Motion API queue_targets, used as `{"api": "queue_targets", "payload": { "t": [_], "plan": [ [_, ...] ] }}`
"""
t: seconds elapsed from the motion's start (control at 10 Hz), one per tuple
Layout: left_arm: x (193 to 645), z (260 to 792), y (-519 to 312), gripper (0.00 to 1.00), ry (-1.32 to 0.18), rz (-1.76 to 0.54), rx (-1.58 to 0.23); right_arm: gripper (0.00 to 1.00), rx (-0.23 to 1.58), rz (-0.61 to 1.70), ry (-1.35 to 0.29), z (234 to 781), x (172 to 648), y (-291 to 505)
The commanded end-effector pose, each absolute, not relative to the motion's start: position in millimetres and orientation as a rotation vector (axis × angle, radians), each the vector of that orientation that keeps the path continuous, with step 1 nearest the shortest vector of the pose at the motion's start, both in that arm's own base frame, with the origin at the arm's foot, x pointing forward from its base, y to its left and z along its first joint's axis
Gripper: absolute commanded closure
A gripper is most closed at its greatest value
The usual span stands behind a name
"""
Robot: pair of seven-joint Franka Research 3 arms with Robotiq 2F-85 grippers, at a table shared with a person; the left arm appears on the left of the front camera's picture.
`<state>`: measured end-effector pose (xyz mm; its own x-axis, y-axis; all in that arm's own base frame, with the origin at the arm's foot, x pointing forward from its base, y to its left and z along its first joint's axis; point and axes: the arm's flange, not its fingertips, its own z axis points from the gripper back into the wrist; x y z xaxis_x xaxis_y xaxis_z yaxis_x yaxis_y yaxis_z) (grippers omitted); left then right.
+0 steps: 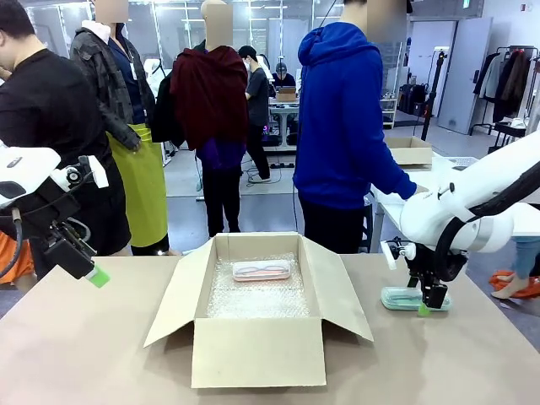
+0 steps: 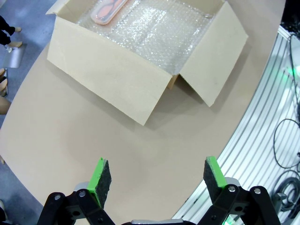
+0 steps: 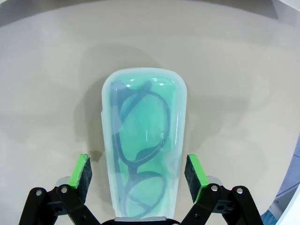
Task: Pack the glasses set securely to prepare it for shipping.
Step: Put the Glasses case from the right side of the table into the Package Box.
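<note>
The right gripper (image 3: 138,173) straddles the mint green glasses case (image 3: 143,140), which lies flat on the table (image 1: 84,354) right of the cardboard box (image 1: 257,350). Its jaws are wide open, pads beside the case and not touching it. The shell is smooth, translucent and round-cornered, so a grip near one end could let it slip or tilt. The pale pink glasses case (image 1: 261,270) rests on bubble wrap (image 1: 253,299) at the box's far side. The left gripper (image 2: 158,180) hovers open and empty.

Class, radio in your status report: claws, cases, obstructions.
Left claw open, empty. Right claw open, straddling mint green plastic glasses case on table. Pale pink oblong case inside brown cardboard box. Nothing blocking.
</note>
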<state>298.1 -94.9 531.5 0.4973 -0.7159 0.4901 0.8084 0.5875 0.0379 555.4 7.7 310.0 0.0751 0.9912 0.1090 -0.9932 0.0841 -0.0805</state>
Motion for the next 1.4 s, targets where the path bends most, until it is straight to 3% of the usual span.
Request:
{"api": "queue_targets", "payload": {
  "t": [0.0,0.1,0.2,0.3,0.4,0.5,0.6,0.7,1.3],
  "plan": [
    [299,532,-95,0.0,-0.502,-0.933,-0.219,0.0,0.019,1.493,-0.175,309,561,6],
    [299,532,-95,0.0,-0.502,-0.933,-0.219,0.17,0.014,1.487,-0.17,311,560,6],
    [299,532,-95,0.0,-0.502,-0.933,-0.219,0.2,0.015,1.485,-0.169,312,559,6],
    [299,532,-95,0.0,-0.502,-0.933,-0.219,0.37,0.022,1.486,-0.166,312,559,6],
    [299,532,-95,0.0,-0.502,-0.933,-0.219,0.39,0.019,1.49,-0.16,312,558,6],
    [299,532,-95,0.0,-0.502,-0.933,-0.219,0.56,0.017,1.486,-0.165,316,556,6],
    [299,532,-95,0.0,-0.502,-0.933,-0.219,0.59,0.015,1.481,-0.167,323,554,5],
    [299,532,-95,0.0,-0.502,-0.933,-0.219,0.71,0.027,1.473,-0.16,338,549,4],
    [299,532,-95,0.0,-0.502,-0.933,-0.219,0.71,-0.016,1.443,-0.063,463,513,40]
  ]
}}
